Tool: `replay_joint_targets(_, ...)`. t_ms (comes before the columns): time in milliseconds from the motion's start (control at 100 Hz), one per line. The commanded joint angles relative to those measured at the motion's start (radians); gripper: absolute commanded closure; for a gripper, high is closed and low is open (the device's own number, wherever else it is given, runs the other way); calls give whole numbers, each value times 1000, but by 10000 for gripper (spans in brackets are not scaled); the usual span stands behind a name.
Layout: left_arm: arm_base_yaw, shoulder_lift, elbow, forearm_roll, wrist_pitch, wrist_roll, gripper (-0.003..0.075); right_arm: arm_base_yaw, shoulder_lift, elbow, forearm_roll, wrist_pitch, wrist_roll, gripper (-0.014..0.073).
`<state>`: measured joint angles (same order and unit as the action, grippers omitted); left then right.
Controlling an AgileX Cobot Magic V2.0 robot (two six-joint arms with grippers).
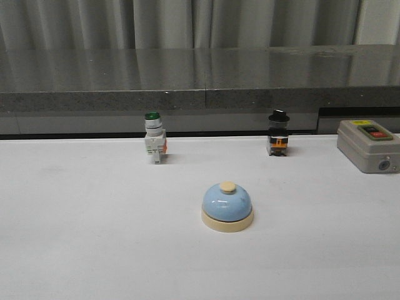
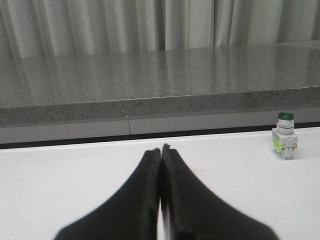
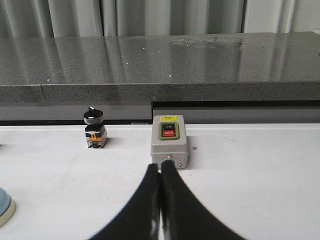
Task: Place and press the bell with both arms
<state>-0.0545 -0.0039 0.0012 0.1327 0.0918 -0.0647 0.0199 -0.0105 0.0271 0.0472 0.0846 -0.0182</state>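
Note:
The bell (image 1: 227, 207), a pale-blue dome on a cream base with a cream top button, stands upright on the white table near the middle front. Its edge shows at the border of the right wrist view (image 3: 4, 207). No arm or gripper shows in the front view. My left gripper (image 2: 161, 149) is shut and empty, over bare white table, with the bell out of its view. My right gripper (image 3: 160, 166) is shut and empty, its tips pointing at the grey box, with the bell off to one side.
A green-capped white push-button switch (image 1: 154, 138) stands at the back left, also in the left wrist view (image 2: 285, 136). A black knob switch (image 1: 278, 133) stands at the back right. A grey box with a red button (image 1: 369, 145) sits at the far right. A grey stone ledge (image 1: 200, 81) runs behind the table.

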Motion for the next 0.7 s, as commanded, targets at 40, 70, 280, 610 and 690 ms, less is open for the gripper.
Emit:
replay_joint_targets(40,0,-28,41,-5,-83,-6,739,-5,-18,-14,-9,-85,-1,654)
replay_joint_targets(70,0,-28,41,-5,-83,-6,740,-5,-18,-14,-9,-85,-1,654)
replay_joint_targets(280,0,-28,41,-5,-83,-6,740,-5,-18,-22,-8,-203,-1,654)
replay_joint_targets(610,0,-28,41,-5,-83,-6,739,-5,169,-345,26,122,8,654)
replay_joint_targets(690,0,-28,41,-5,-83,-6,740,-5,279,-464,38,259,8,654)
